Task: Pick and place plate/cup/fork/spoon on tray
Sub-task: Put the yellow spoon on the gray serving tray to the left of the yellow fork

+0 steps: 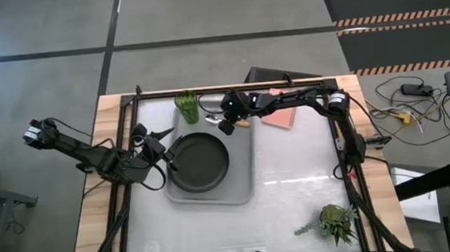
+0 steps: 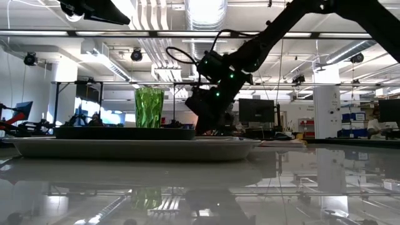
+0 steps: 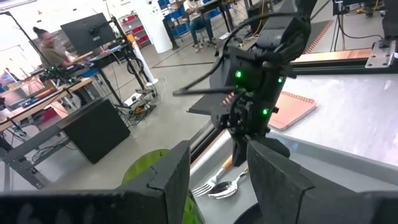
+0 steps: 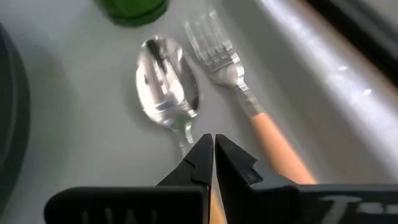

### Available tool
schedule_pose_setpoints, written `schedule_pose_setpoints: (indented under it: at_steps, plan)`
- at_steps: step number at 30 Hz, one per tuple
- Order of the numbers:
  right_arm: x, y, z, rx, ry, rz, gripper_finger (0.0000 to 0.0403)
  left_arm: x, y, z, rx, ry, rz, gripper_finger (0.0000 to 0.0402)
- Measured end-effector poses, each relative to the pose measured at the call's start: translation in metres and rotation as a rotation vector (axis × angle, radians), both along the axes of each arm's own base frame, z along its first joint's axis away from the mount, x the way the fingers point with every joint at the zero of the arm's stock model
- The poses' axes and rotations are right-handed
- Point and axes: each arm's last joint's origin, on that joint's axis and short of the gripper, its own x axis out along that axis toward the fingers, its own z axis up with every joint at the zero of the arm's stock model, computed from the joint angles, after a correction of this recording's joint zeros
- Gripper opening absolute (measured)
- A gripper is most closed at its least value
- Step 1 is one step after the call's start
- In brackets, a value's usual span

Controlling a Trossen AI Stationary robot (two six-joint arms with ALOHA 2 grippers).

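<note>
Crowding tray (image 1: 242, 191) rim (spoon (image 4: 166, 84), fork (image 4: 239, 87))

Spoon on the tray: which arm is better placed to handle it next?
Right. The right gripper sits over the spoon beside the fork, fingers closed above its handle. The left gripper is across the plate.

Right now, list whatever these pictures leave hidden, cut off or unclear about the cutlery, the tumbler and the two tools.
- Orange-handled silver spoon: handle hidden under the right tool in the right wrist view, so contact cannot be told.
- Orange-handled silver fork: handle end cut off by the tool body.
- Green translucent tumbler: only its base shows at the right wrist view's edge.
- Left tool: cut off at the top of the low view; only part of it shows.
</note>
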Motion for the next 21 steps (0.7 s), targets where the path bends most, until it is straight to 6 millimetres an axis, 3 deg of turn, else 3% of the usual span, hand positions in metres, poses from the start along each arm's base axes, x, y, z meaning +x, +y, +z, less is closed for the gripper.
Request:
schedule_pose_setpoints:
  at_steps: [4, 21]
  plan:
    - [0.0034, -0.0020, -0.0116, 0.028, 0.018, 0.014, 0.0008, 0.0000, -0.0001, 0.0000, 0.000, 0.000, 0.000, 0.0142]
    - [0.0070, 0.0018, -0.0120, 0.040, 0.005, 0.093, 0.0008, 0.0000, 0.0000, 0.0000, -0.001, -0.001, 0.000, 0.0142]
